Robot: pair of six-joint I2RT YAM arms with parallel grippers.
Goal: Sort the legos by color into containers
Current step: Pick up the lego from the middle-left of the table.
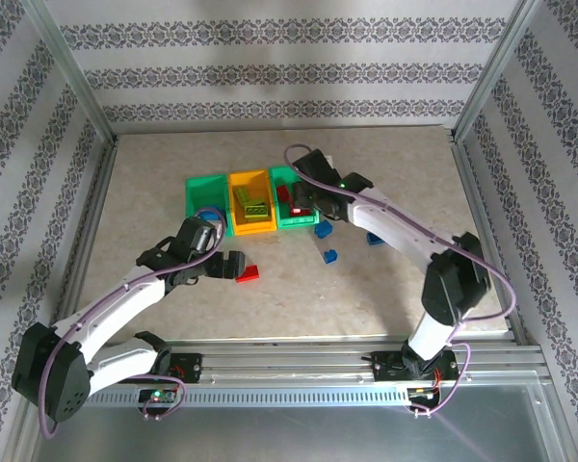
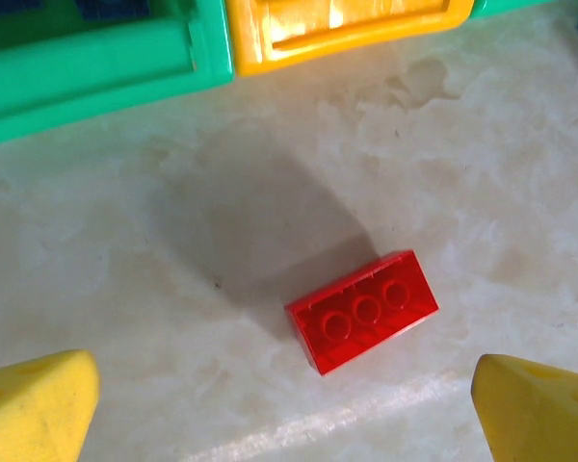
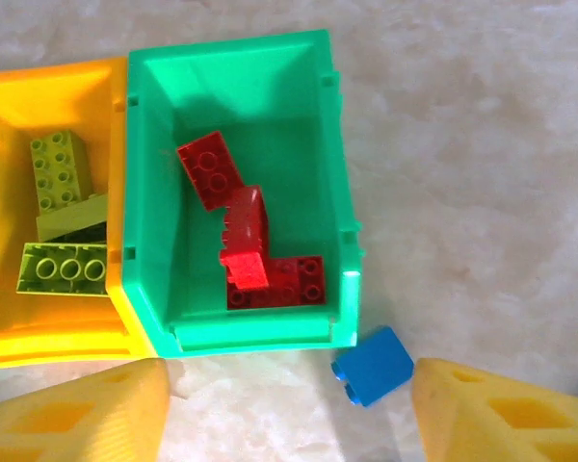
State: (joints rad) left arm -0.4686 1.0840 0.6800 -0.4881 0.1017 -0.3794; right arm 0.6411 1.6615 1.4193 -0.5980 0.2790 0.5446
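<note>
Three containers stand side by side: a green bin [image 1: 195, 183], an orange-yellow bin [image 1: 239, 178] and a second green bin [image 1: 291, 223]. My right gripper [image 1: 303, 199] hangs open and empty over the near end of that second green bin [image 3: 260, 332], which holds red legos [image 3: 243, 245]. Lime legos [image 3: 63, 268] lie in the orange-yellow bin [image 3: 58, 342]. My left gripper [image 1: 233, 265] is open above the table, with a red lego [image 2: 363, 310] lying flat ahead of its yellow fingertips [image 2: 34, 404], untouched. A blue lego [image 3: 373, 365] sits on the table by the green bin's near right corner.
Two more blue legos [image 1: 330, 255] [image 1: 374, 238] lie on the table right of the bins, under the right arm. Metal frame posts and patterned walls close in the table on three sides. The near orange-yellow bin wall [image 2: 96, 67] lies beyond the red lego.
</note>
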